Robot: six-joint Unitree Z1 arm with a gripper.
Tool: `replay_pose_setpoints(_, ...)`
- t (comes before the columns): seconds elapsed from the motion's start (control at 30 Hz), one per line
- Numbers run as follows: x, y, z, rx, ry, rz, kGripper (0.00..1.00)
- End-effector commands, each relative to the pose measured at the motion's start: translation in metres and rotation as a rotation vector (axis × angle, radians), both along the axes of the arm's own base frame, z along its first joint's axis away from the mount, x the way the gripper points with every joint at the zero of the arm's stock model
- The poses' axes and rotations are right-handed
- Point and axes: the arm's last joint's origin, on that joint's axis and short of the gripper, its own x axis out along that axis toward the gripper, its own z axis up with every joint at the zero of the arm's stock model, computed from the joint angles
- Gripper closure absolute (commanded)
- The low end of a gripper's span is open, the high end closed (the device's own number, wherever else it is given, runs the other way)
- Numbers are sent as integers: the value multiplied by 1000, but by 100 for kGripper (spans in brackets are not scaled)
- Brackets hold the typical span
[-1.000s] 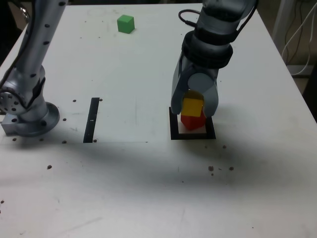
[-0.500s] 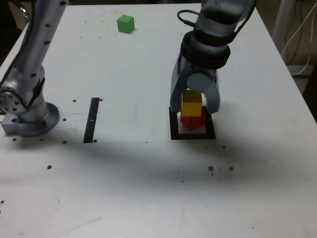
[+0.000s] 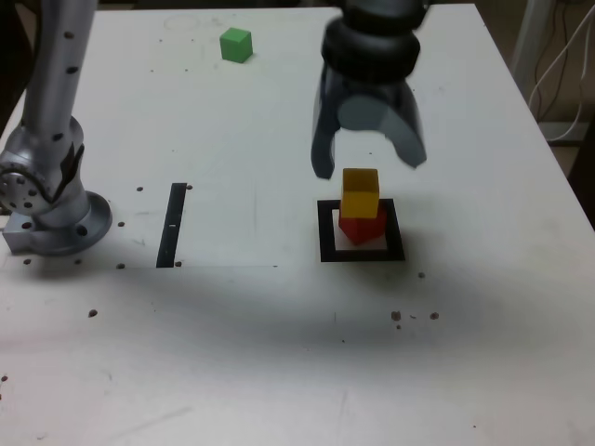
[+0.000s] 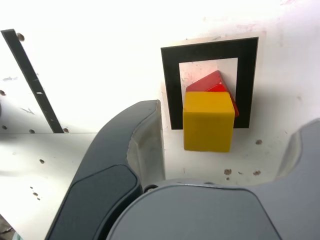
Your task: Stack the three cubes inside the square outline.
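Note:
The yellow cube rests on the red cube inside the black square outline. The red one is turned a little askew under it. My gripper hangs open just above the stack, touching nothing. The green cube sits alone at the far side of the table, toward the exterior view's left. In the wrist view the yellow cube and a red cube corner show in the square outline between my spread fingers.
A straight black strip lies on the table at the exterior view's left, beside the arm's base. Small dark specks dot the white tabletop. Cables hang off the table's far right edge.
The gripper let go of the yellow cube and rose straight up, its fingers spreading wider. The yellow cube stays on the red one.

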Motion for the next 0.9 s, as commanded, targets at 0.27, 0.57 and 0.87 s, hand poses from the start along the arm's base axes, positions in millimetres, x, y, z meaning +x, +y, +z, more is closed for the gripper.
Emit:
replay_pose_setpoints(0.27,-28,71,25,54,-1,-1,1)
replay_pose_setpoints(0.57,-59,167,27,98,13,56,1)
replay_pose_setpoints(0.87,-97,250,23,124,-20,89,1)
